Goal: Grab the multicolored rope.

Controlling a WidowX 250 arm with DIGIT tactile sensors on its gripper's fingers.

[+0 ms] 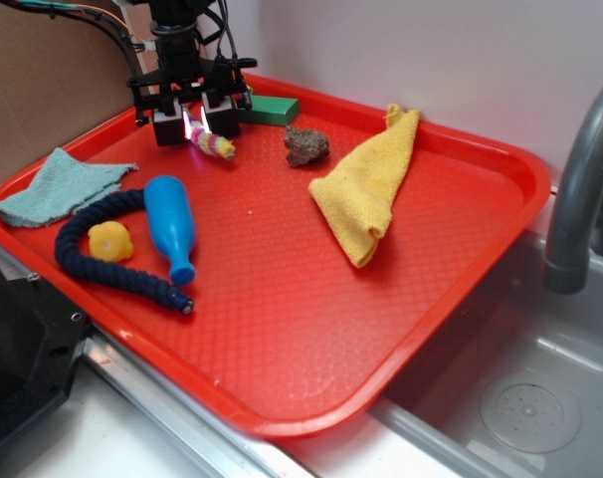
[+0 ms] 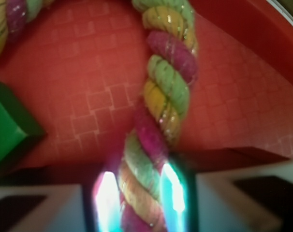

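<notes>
The multicolored rope (image 2: pixel 165 92), a thick twist of pink, yellow and pale green, runs down the middle of the wrist view and passes between my two glowing fingers (image 2: pixel 106 198). My gripper (image 2: pixel 139 198) is shut on the rope, both pads pressed against its sides. From the exterior view my gripper (image 1: pixel 194 121) sits low at the tray's far left corner, and only a short end of the rope (image 1: pixel 218 146) pokes out to its right. The rope's other end (image 2: pixel 13 17) curls in at the upper left.
A green block (image 1: pixel 270 110) lies just behind the gripper, and a brown rock (image 1: pixel 306 145) and a yellow cloth (image 1: pixel 369 184) to its right. A blue bottle (image 1: pixel 171 221), dark navy rope (image 1: pixel 102 266), yellow toy (image 1: pixel 110 241) and teal cloth (image 1: pixel 58 185) fill the red tray's (image 1: pixel 311 329) left side. A sink is at right.
</notes>
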